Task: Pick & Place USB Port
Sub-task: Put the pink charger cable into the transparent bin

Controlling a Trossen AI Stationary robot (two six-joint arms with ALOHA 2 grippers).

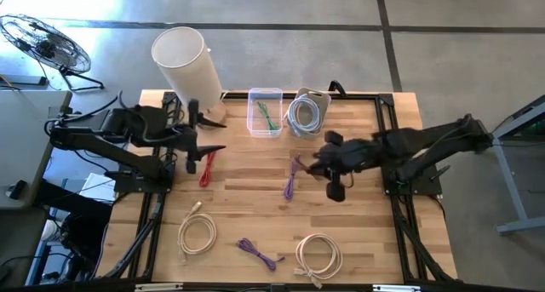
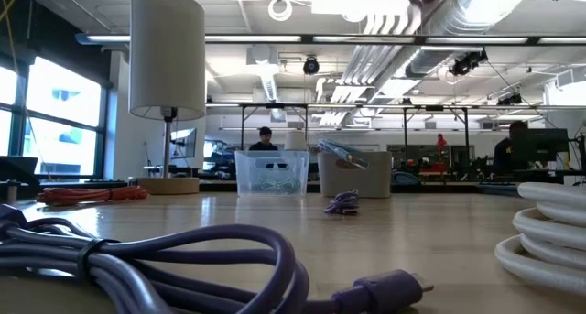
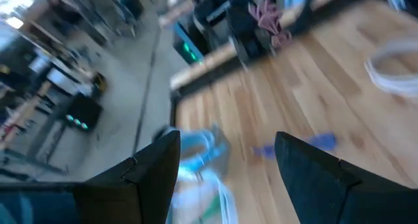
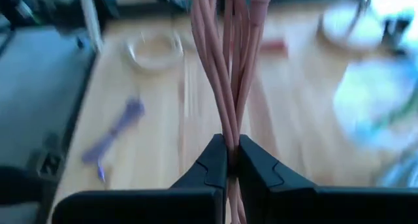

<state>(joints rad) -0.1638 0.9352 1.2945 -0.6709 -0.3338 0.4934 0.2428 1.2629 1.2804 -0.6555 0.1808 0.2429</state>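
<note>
The USB cable (image 4: 225, 67) of the task is a pinkish-purple bundle, and it is pinched between the two dark fingers of the right gripper (image 4: 227, 160). The strands run straight away from the closed fingertips in the right wrist view. From above, the right gripper (image 1: 319, 166) is over the middle of the table, and the cable (image 1: 294, 178) trails from it toward the table's centre.

The table (image 1: 247, 198) is made of light wood planks with a black frame around it. It stands on a grey floor. A fan (image 1: 44, 42) stands on the floor past the far left corner. Behind the table is a big room with pipes on the ceiling, windows, desks and screens. A person (image 2: 265, 138) sits far back there.

A clear box (image 1: 265, 111) stands at the far edge of the table with a green cable (image 1: 267, 115) inside it. Just beside it is a grey box (image 1: 308, 105) with a coiled white cable (image 1: 303, 115) in it. A tall white lamp shade (image 1: 187, 62) stands at the far left.

Loose on the wood are a red cable (image 1: 207, 167), a cream cable (image 1: 197, 232), a purple cable (image 1: 258, 253) and another cream coil (image 1: 318, 255).

The left gripper (image 1: 209, 132) moves near the lamp with its fingers wide apart and nothing between them.
</note>
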